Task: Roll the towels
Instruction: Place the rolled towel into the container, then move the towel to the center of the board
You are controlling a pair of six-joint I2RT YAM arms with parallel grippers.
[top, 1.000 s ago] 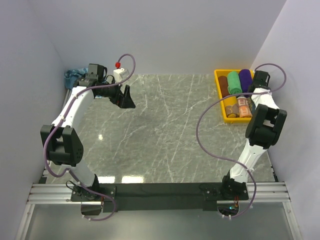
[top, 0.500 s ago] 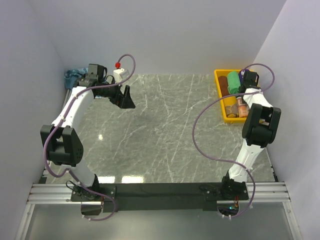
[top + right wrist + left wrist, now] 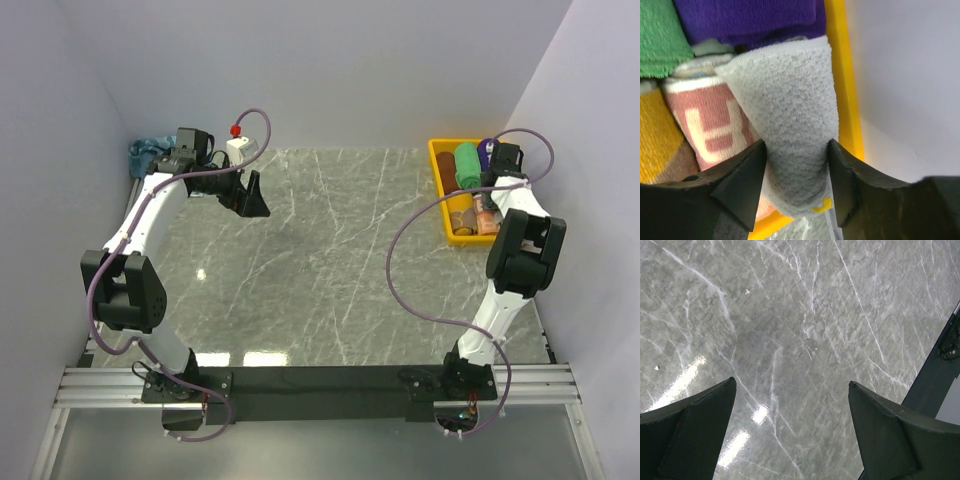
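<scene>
At the near edge of the bench (image 3: 330, 300) the two arm bases (image 3: 465, 375) are seen bolted side by side. Further in, on the left, the left gripper (image 3: 792, 432) is held above bare marble, its fingers set wide apart with nothing between them. At the right side the right gripper (image 3: 795, 175) is lowered into the yellow bin (image 3: 438, 172). Its fingers are opening on both sides of a pale grey-white towel (image 3: 790, 100), which is being released just beside the bin's yellow wall. Next to that towel a pink-and-white patterned roll (image 3: 705, 125) and an orange roll (image 3: 655, 135) are packed. Beyond them a green roll (image 3: 466, 165) and a purple roll (image 3: 750, 15) are laid. At the bench's far left corner a blue towel (image 3: 148, 152) is heaped
</scene>
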